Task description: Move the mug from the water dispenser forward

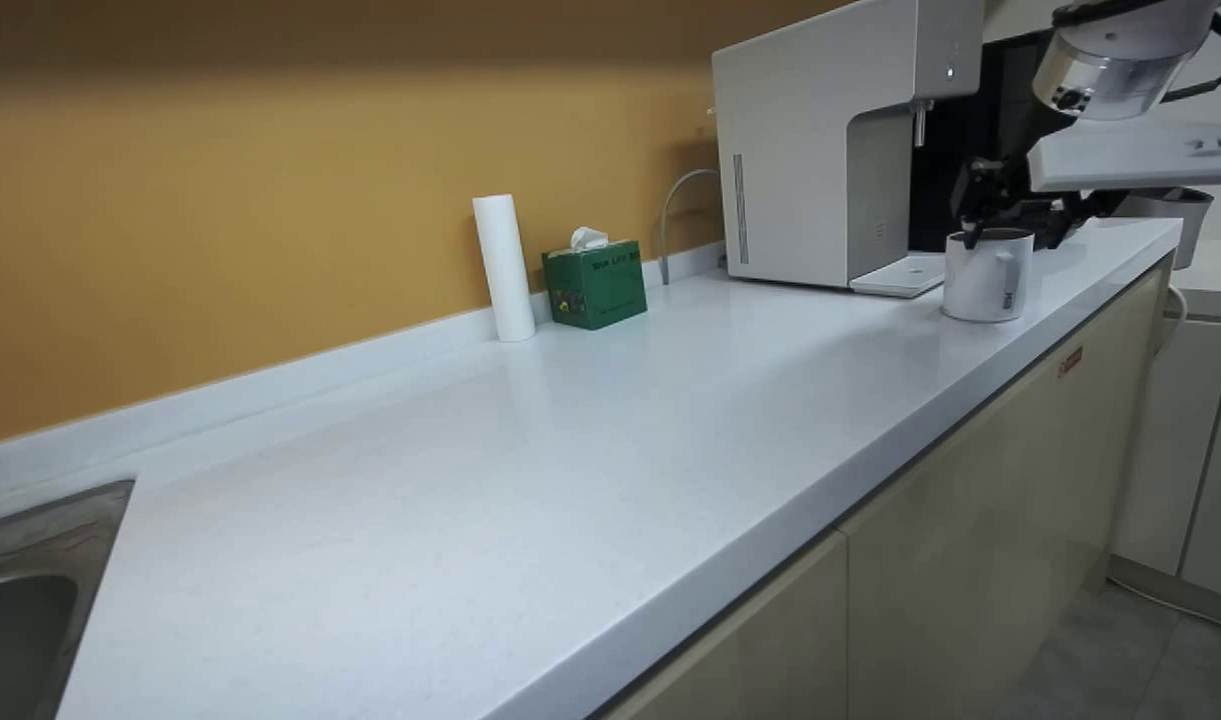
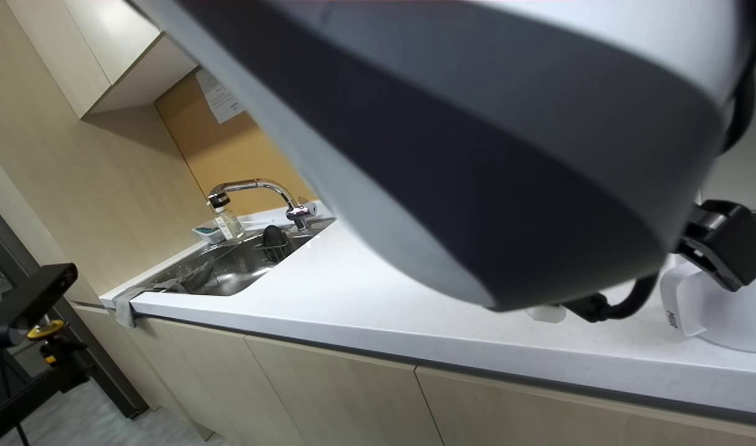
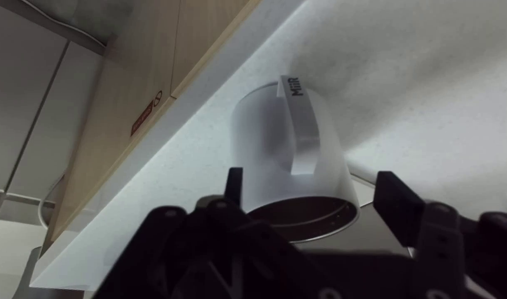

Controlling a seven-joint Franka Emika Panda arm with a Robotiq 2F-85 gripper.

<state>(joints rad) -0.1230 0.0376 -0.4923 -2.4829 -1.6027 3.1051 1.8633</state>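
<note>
The mug [image 3: 270,162] stands upright on the counter [image 1: 570,480] just below the claw [image 3: 311,180], its rim between the fingers [image 3: 396,203]. The claw is spread wider than the mug, a gap at one finger; contact at the other I cannot tell. The mug's inside shows dark. Near the claw stands the water dispenser [image 1: 800,180]; well apart, the sink [image 2: 232,283] holds a dark round item [image 2: 273,240]

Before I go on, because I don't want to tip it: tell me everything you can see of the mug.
The mug is a pale, smooth-looking cylinder with an angular handle marked MiiR, a thin rim and a dark inside; its material is uncertain. It stands upright on the counter, near the front edge and the dispenser. The open gripper straddles its top; whether it touches the mug is unclear.
</note>
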